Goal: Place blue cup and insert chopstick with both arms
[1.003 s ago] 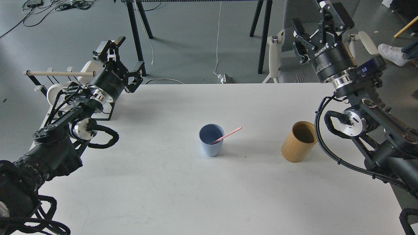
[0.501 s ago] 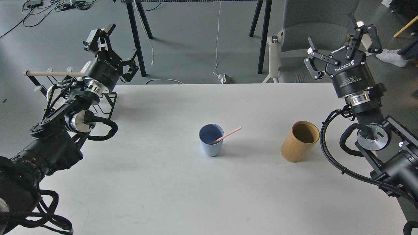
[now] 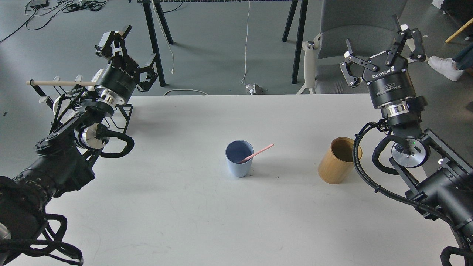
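Observation:
The blue cup (image 3: 239,159) stands upright near the middle of the white table (image 3: 207,221). A pink chopstick (image 3: 258,152) leans in it, its upper end pointing right. My left gripper (image 3: 127,51) is raised above the table's back left corner, fingers spread, empty. My right gripper (image 3: 380,50) is raised above the back right edge, fingers spread, empty. Both are far from the cup.
A tan wooden cylindrical holder (image 3: 338,160) stands right of the cup, close to my right arm. A black wire rack with a pale wooden dowel (image 3: 63,83) and white mugs sits at the back left, under my left arm. A grey chair (image 3: 354,26) stands behind the table.
My right gripper has swung down and to the right from its high position, then shifted slightly left. My left gripper has risen and moved back-left. The cup and the chopstick have not moved.

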Robot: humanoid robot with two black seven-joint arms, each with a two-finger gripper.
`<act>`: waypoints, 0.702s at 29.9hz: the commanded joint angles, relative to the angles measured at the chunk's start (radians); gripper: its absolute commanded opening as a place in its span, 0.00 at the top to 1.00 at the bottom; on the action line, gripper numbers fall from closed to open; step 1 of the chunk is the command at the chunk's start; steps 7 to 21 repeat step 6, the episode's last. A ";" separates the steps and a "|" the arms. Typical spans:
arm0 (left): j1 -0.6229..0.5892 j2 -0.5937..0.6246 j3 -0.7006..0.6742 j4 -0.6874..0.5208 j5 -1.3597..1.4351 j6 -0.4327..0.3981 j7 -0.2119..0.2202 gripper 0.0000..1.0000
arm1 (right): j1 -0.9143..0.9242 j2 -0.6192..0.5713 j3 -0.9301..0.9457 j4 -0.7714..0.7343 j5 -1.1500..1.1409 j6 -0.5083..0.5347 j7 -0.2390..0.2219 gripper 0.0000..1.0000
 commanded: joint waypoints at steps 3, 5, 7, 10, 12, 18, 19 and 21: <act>0.001 0.002 0.001 0.000 -0.027 0.000 0.000 0.02 | 0.010 0.010 -0.027 0.001 -0.006 0.001 0.000 0.01; 0.001 0.000 0.001 0.000 -0.027 0.000 0.000 0.02 | 0.009 0.012 -0.027 0.000 -0.006 -0.006 0.000 0.01; 0.001 0.000 0.001 0.000 -0.027 0.000 0.000 0.02 | 0.009 0.012 -0.031 0.001 -0.006 -0.006 0.000 0.01; 0.001 0.000 0.001 0.000 -0.027 0.000 0.000 0.02 | 0.009 0.012 -0.031 0.001 -0.006 -0.006 0.000 0.01; 0.001 0.000 0.001 0.000 -0.027 0.000 0.000 0.02 | 0.009 0.012 -0.031 0.001 -0.006 -0.006 0.000 0.01; 0.001 0.000 0.001 0.000 -0.027 0.000 0.000 0.02 | 0.009 0.012 -0.031 0.001 -0.006 -0.006 0.000 0.01; 0.001 0.000 0.001 0.000 -0.027 0.000 0.000 0.02 | 0.009 0.012 -0.031 0.001 -0.006 -0.006 0.000 0.01; 0.001 0.000 0.001 0.000 -0.027 0.000 0.000 0.02 | 0.009 0.012 -0.031 0.001 -0.006 -0.006 0.000 0.01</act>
